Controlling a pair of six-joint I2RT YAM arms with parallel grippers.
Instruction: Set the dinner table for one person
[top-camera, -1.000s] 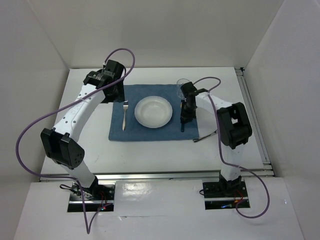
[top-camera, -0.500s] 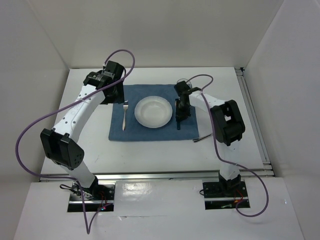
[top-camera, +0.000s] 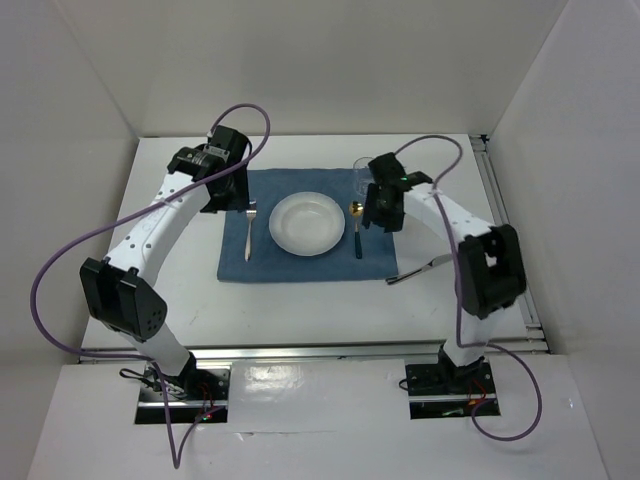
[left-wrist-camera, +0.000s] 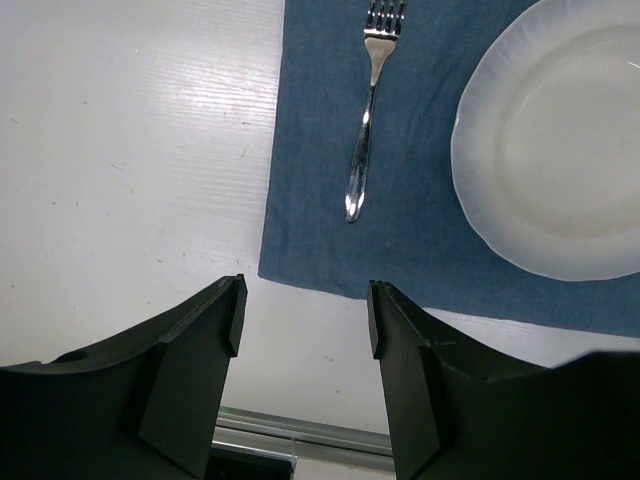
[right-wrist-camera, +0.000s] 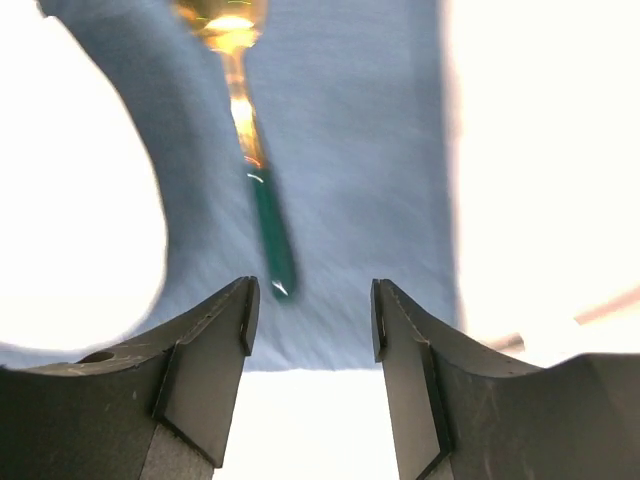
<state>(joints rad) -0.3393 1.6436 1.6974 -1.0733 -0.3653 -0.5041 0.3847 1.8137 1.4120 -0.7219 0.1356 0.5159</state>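
Observation:
On the white dinner table lies a blue mat with a white plate in its middle. A silver fork rests left of the plate, and a spoon with a gold bowl and green handle rests right of it. My right gripper hovers just right of the spoon, open and empty; in its wrist view the spoon lies ahead of the fingers. My left gripper hangs open above the mat's far left corner, with the fork and plate below it.
A clear glass stands at the mat's far right corner, close behind the right gripper. A knife lies on the bare table off the mat's near right corner. Metal rails run along the right and near edges.
The right gripper has opened and let go of the spoon, which now lies on the mat right of the plate; the gripper drew away upward. The left arm has not moved.

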